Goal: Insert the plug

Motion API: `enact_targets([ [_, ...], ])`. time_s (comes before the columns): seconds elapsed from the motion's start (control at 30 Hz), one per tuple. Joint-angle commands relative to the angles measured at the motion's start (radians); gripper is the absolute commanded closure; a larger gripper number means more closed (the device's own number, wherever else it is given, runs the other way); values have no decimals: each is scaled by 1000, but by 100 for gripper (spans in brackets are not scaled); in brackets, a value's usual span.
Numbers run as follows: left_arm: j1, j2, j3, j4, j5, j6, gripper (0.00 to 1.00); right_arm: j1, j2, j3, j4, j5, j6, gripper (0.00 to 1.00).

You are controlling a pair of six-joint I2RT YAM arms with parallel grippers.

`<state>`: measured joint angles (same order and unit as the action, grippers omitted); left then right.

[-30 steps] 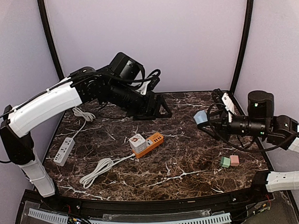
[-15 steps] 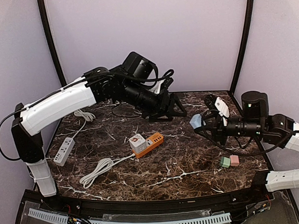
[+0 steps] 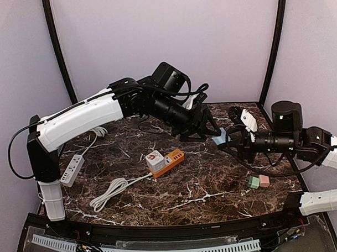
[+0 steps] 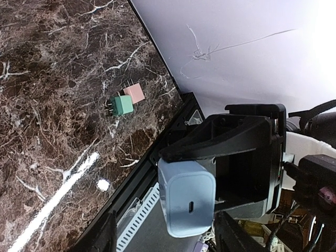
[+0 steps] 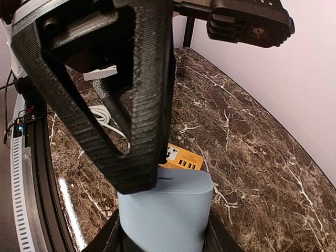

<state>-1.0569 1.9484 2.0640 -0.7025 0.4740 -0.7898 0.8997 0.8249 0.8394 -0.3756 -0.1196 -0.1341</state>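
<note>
Nearest the arm bases, a white coiled cable (image 3: pixel 107 193) lies on the dark marbled table (image 3: pixel 209 185). Off to the right, a small green block (image 3: pixel 253 182) sits touching a small pink block (image 3: pixel 264 180). A little further in, the orange plastic power strip (image 3: pixel 172 159) lies angled mid-table with a white cube adapter (image 3: pixel 153 161) on its left end. A white power strip (image 3: pixel 72 169) lies by the left edge.

Now above the table: the right gripper (image 3: pixel 229 141) pinches the pale blue rounded plastic plug (image 3: pixel 219 137), holding it in the air up and to the right of the orange strip. Just beyond, the left gripper (image 3: pixel 210 131) faces that plug head-on, jaws spread, with the plug framed between its fingers (image 4: pixel 106 236) in the wrist view. Whether a finger touches it, I cannot tell.
</note>
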Motion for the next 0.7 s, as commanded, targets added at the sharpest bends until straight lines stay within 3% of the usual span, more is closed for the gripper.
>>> enact_targets([
  [0.0,-9,7,31,7,35,-8,37,21,8,30,4,11,-20,100],
  [0.67,-19,50,39,8,58,-41,55,64,36,43,-7,50,-53,100],
])
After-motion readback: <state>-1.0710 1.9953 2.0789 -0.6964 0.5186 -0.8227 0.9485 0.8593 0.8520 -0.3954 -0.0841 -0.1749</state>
